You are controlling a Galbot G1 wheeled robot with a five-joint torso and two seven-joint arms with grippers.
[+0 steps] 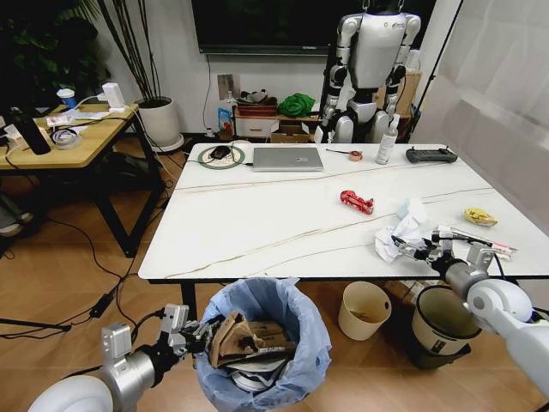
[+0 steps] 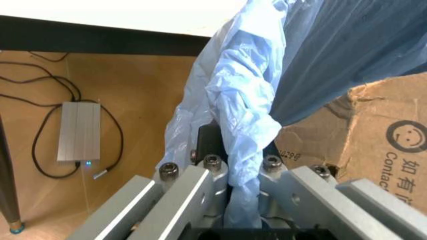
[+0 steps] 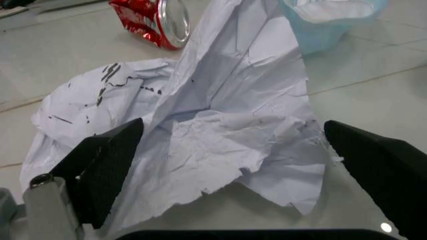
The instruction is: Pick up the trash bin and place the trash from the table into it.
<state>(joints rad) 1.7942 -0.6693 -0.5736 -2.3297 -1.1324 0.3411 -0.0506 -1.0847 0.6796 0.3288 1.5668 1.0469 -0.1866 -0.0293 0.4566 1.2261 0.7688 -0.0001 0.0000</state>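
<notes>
Robot lab set up like office room. Big white and silver robot (image 1: pixel 372 69) hangs on stand by back wall. Large dark screen (image 1: pixel 262 26) on wall. White marble worktop (image 1: pixel 257 223) holds laptop (image 1: pixel 287 158) and black controller (image 1: pixel 431 154). Wooden desk (image 1: pixel 77 129) at side, cables (image 1: pixel 77 249) on wood floor (image 1: pixel 51 283), potted plant (image 1: pixel 159 116) in corner.

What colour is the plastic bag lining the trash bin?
Light blue; the bag shows best in the left wrist view.

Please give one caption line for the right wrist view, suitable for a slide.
Open right gripper straddling crumpled white paper on the table, crushed red can beyond.
</notes>
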